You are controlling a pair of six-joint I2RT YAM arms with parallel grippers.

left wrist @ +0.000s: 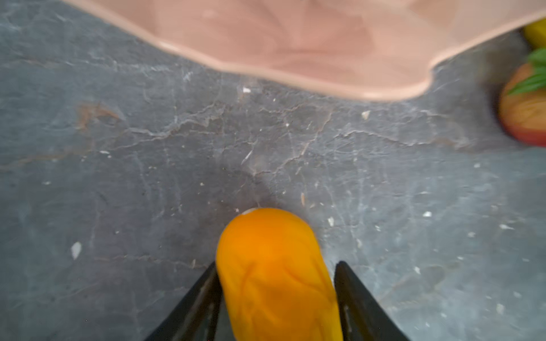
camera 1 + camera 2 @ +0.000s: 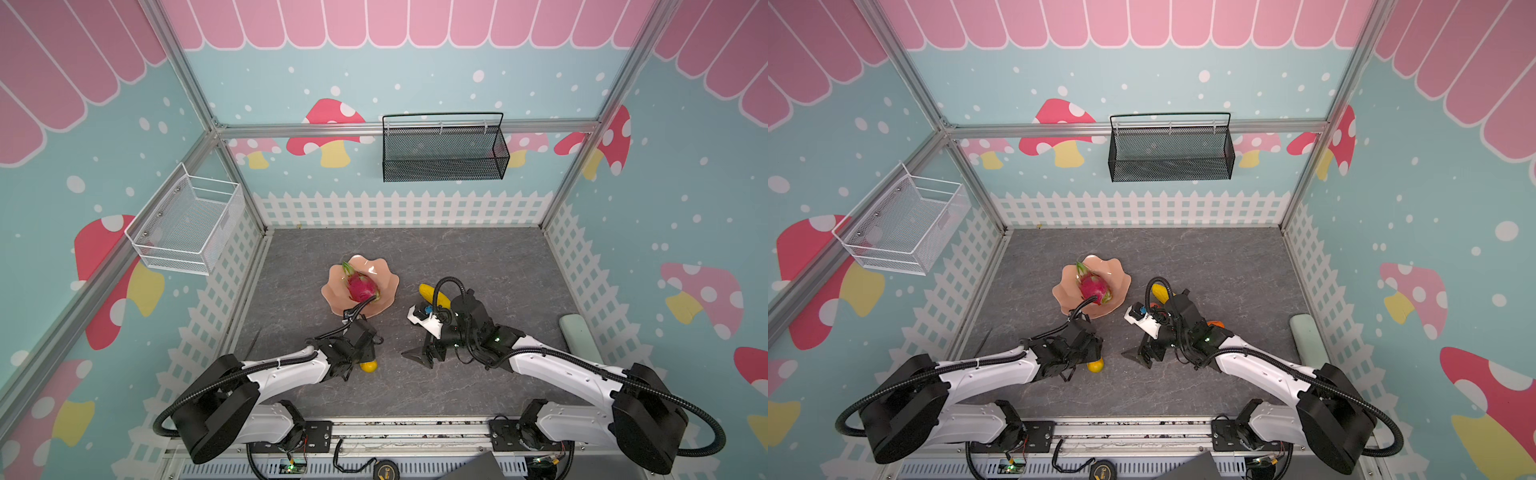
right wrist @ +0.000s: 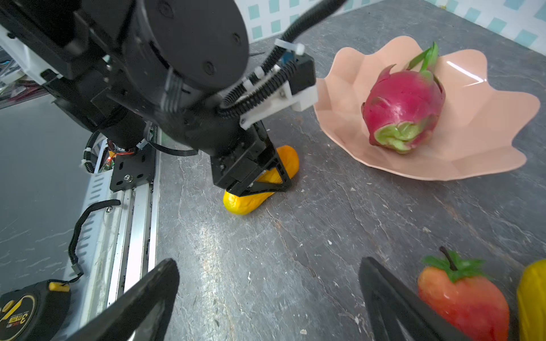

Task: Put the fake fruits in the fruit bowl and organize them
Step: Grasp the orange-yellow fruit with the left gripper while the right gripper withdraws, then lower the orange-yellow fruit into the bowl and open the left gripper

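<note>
The peach-pink fruit bowl (image 2: 384, 286) (image 2: 1119, 282) (image 3: 487, 133) holds the magenta dragon fruit (image 2: 360, 286) (image 3: 404, 106). In front of the bowl, the orange-yellow oblong fruit (image 2: 369, 366) (image 1: 274, 265) (image 3: 242, 203) lies on the grey table. My left gripper (image 1: 277, 262) (image 3: 266, 186) is down over it, its black fingers against both sides. My right gripper (image 3: 269, 261) (image 2: 419, 357) hangs open over bare table. The red strawberry (image 3: 461, 298) (image 1: 523, 112) and the yellow oblong fruit (image 2: 432, 293) (image 3: 531, 301) lie beside it. A sliver of the round orange (image 2: 1214, 323) shows behind the right arm.
A white mesh basket (image 2: 187, 220) hangs on the left wall and a black one (image 2: 444, 153) on the back wall. A pale green pad (image 2: 577, 332) lies at the right edge. A tape measure (image 3: 26, 313) sits by the front rail (image 2: 395, 428).
</note>
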